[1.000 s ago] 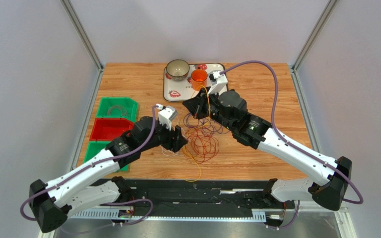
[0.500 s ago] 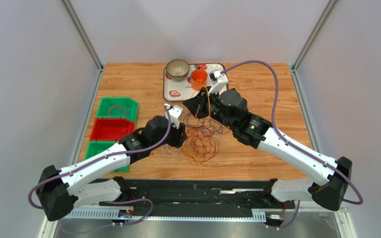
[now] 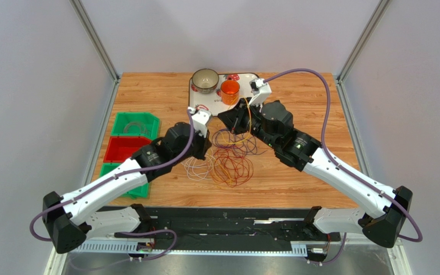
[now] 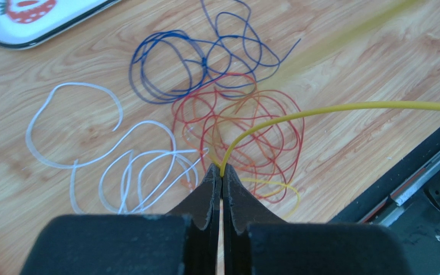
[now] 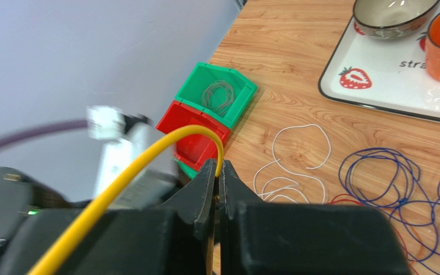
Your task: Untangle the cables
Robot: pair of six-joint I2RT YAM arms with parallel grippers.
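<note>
Noted: the yellow cable [image 4: 331, 107] is pinched by left gripper [image 4: 222, 175] and right gripper [image 5: 217, 167], and spans between them. The other cables [image 4: 236, 129] lie just ahead of the left gripper.

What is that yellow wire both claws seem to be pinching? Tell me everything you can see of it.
The yellow cable is thin, smooth and bright, plastic-looking and flexible. The left gripper and the right gripper are each shut on it. From the left one it arcs up and sideways, off the wooden table, above the red and orange coils. At the right one it bends over in a hook. I cannot see its ends.
</note>
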